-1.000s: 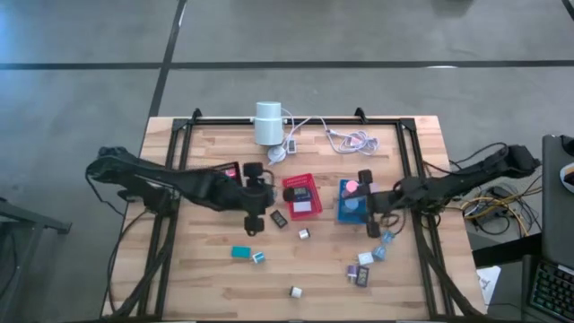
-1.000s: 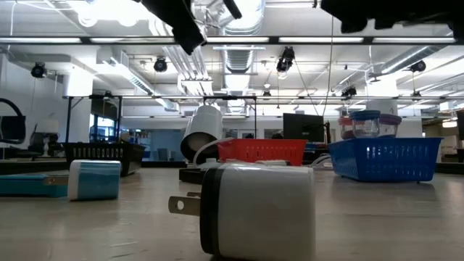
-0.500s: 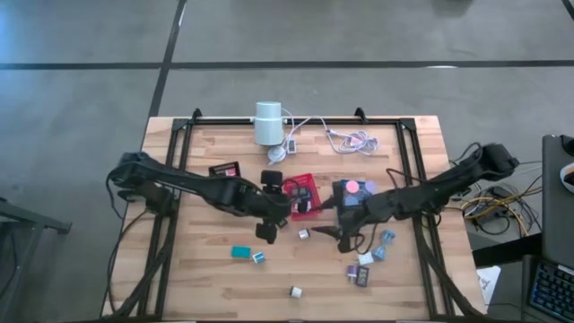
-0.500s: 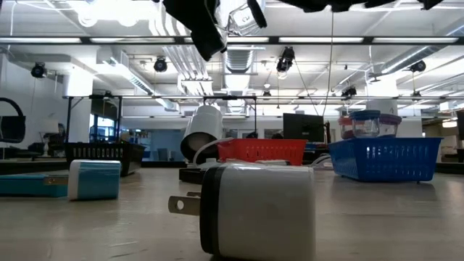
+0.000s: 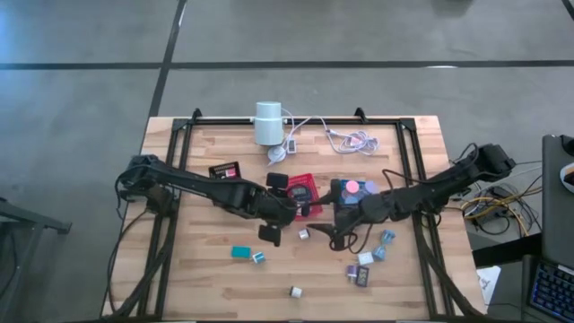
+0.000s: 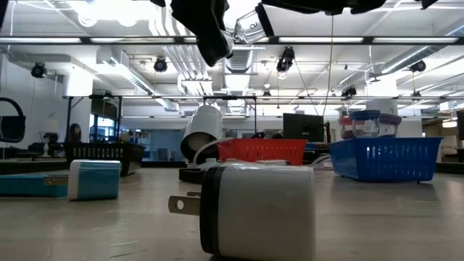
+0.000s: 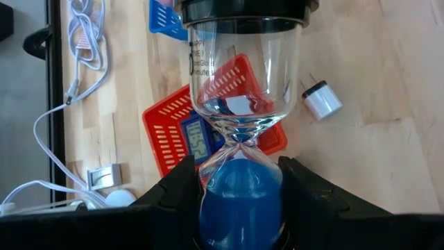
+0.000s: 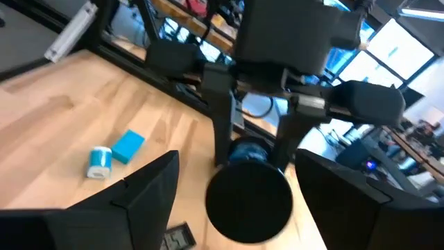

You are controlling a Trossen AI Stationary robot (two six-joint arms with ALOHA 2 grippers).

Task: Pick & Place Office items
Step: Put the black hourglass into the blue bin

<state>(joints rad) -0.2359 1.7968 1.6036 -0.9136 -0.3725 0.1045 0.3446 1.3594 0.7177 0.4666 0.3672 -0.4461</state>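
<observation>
The left gripper (image 7: 239, 208) is clenched on a sand timer (image 7: 239, 118) with blue sand, its jaws pressed to either side of the lower glass bulb, the one filled with sand. The timer sticks straight out ahead of the jaws, its black end cap (image 7: 243, 8) farthest from them. In the high view this gripper (image 5: 289, 208) hangs over the middle of the table (image 5: 206, 269), above the near edge of the red tray (image 5: 305, 193).

The right gripper (image 8: 239, 191) faces it from the other side with its jaws spread wide and released, gripping nothing. The round black end of the timer (image 8: 250, 201) sits between the two spread fingers (image 8: 149, 187), and I cannot tell whether either finger touches it. In the high view the right gripper (image 5: 336, 224) is just beside the left one, at the near left corner of the blue tray (image 5: 343, 213).

In the left wrist view, past the timer's glass, lie the red tray (image 7: 166, 132) with a small blue piece (image 7: 198, 142) inside it and, on the bare wood to one side, a white plug adapter (image 7: 321, 99).

In the low view the timer (image 6: 246, 25) shows high up, clear of the table, held by the dark left gripper (image 6: 210, 29). Other office items lie loose below and apart from both jaws: a teal block (image 5: 240, 252) and a teal and white plug adapter, a white charger (image 5: 295, 292), and a small cluster (image 5: 366, 266) near the right arm
</observation>
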